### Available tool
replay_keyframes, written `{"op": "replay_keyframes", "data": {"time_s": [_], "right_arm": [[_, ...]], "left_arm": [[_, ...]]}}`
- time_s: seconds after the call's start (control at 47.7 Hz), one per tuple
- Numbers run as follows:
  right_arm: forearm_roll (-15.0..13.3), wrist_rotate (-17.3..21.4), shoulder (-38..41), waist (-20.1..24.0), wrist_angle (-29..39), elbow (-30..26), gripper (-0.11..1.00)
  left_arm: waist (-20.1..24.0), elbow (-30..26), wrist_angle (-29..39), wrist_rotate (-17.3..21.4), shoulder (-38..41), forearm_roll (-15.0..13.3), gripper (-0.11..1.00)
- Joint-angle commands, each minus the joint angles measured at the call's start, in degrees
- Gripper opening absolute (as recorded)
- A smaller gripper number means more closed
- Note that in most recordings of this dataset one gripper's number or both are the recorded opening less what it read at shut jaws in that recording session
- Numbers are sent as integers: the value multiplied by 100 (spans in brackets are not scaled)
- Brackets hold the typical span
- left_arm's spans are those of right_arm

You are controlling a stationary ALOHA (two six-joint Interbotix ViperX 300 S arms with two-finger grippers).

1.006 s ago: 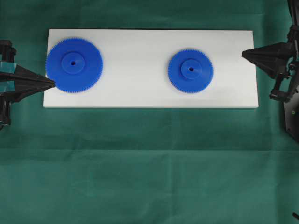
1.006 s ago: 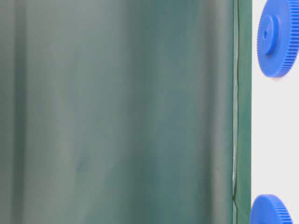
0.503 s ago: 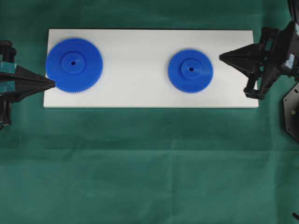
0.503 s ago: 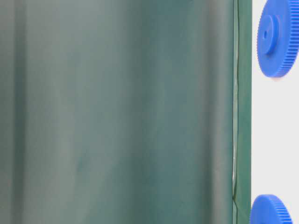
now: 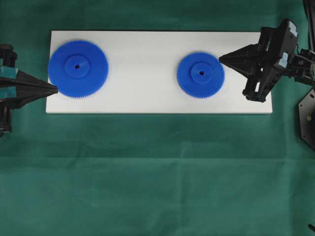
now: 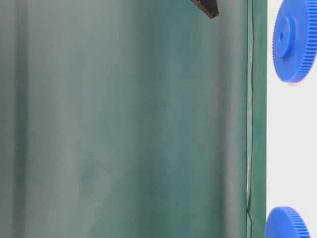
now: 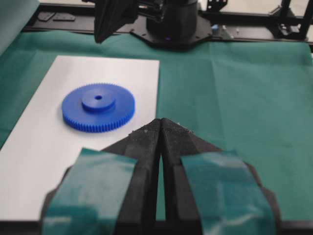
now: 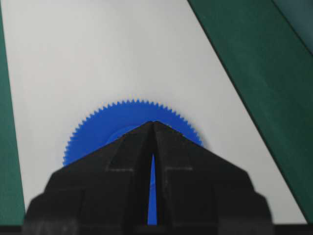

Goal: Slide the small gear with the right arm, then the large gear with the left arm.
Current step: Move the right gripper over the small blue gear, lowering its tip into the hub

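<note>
The small gear [image 5: 201,74] lies flat on the right half of a white board [image 5: 142,64]; the large gear [image 5: 78,69] lies at the board's left end. My right gripper [image 5: 221,59] is shut, its point over the small gear's upper right rim. The table-level view puts this gripper [image 6: 210,10] well above the small gear [image 6: 294,39]. In the right wrist view, its shut tip [image 8: 153,123] covers the near part of the small gear [image 8: 132,120]. My left gripper [image 5: 54,90], teal-taped, is shut beside the large gear's lower left edge. The left wrist view shows its tip [image 7: 160,120] and the small gear [image 7: 98,106].
Green cloth [image 5: 157,172] covers the table around the board. The right arm's black base [image 7: 178,24] stands at the board's far end, and a black plate [image 5: 307,118] lies at the right edge. The large gear's rim [image 6: 286,223] shows in the table-level view.
The right arm has swung left over the board, bringing its shut tip from the board's right edge to the small gear's rim. The left gripper and both gears have not moved.
</note>
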Motion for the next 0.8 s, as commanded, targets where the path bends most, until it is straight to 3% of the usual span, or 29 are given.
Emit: {"op": "replay_keyframes", "data": {"time_s": [0.0,0.775], "right_arm": [[-9,9,62,-9,-62,-114,51],[-9,9,1740,-9,-290,-563,51]], "left_arm": [[9,-62,-62,-18,26,-18,0],[9,-26,-62,-26,26,-18,0]]}}
